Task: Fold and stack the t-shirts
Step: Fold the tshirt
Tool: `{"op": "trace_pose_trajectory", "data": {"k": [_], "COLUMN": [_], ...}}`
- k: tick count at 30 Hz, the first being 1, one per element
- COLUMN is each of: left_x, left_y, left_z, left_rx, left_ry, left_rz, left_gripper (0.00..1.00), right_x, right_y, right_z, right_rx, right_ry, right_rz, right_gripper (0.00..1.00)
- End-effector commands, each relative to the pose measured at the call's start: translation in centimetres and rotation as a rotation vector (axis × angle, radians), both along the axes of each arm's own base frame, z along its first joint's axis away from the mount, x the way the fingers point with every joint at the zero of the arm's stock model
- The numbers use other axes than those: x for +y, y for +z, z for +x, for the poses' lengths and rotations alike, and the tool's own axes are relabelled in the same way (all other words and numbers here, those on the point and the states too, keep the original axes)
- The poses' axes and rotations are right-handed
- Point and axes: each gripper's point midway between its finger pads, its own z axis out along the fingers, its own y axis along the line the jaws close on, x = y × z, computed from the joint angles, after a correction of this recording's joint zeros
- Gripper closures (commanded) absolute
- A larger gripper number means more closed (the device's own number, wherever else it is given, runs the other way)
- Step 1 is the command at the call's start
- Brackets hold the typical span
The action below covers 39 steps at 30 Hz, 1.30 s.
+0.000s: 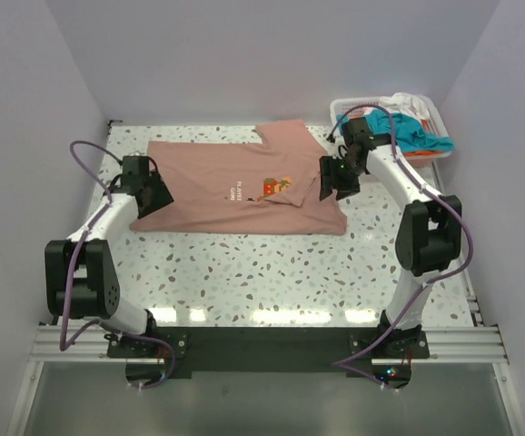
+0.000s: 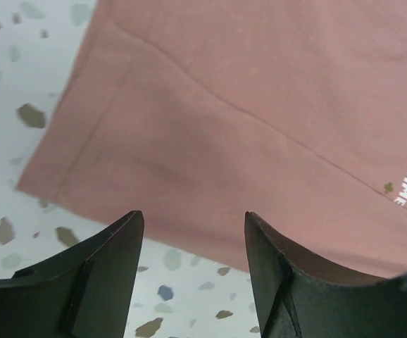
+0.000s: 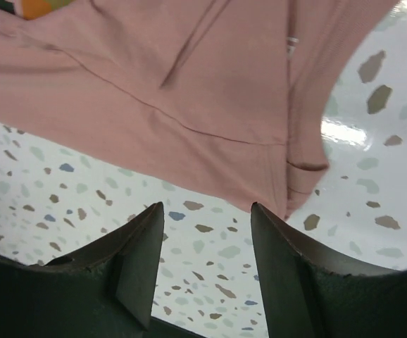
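Top camera: fixed high behind the arm bases, looking down and forward over the whole white speckled terrazzo table (image 1: 244,263). Left wrist camera: close over the table's left side, looking past the black left gripper (image 2: 193,218) at the dusty salmon-pink cloth t-shirt (image 2: 246,127). Right wrist camera: equally close, right side, past the black right gripper (image 3: 207,208). All three share that shirt and tabletop.

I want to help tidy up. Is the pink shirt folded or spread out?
Partly folded: the pink shirt lies flat on the table, with a flap doubled over near its picture.
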Motion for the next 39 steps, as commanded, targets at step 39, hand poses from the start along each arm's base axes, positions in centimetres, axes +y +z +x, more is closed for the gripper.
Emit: {"op": "trace_pose_trajectory", "data": {"k": [39], "left_x": [-1.9], "left_y": [-4.7], "left_z": [2.3], "left_rx": [0.05], "left_ry": [-0.01], "left_rz": [-0.074], "left_gripper": [0.33], "right_x": [8.7], "right_y": [-8.2], "right_z": [5.6], "right_rx": [0.014], "right_ry": [0.163], "right_rz": [0.141], "right_gripper": [0.79]}}
